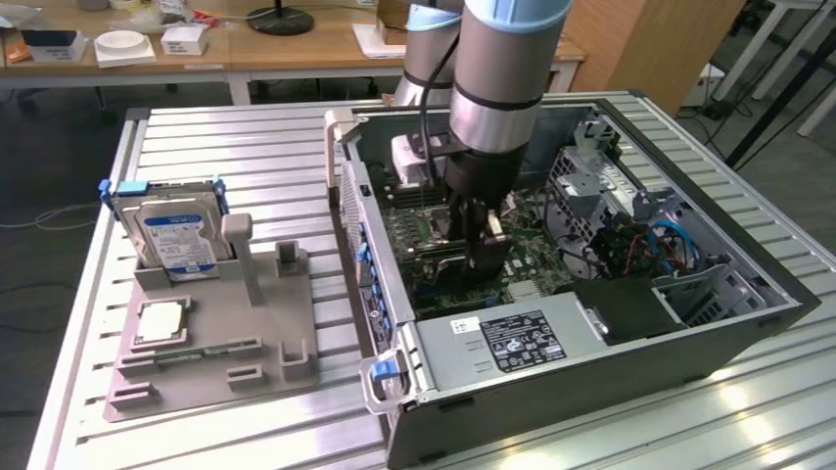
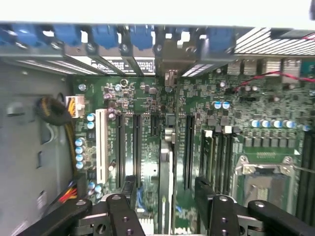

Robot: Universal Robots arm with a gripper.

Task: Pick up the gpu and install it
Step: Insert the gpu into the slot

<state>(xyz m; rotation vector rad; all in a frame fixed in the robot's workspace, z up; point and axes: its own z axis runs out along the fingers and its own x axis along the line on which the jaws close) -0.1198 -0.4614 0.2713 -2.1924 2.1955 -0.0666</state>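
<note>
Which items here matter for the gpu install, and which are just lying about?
In the job:
- gpu, edge-on over the motherboard
- gripper, open either side of it
- computer case

Lying about:
- hard drive
- memory stick
- processor chip
- grey holder they sit on
</note>
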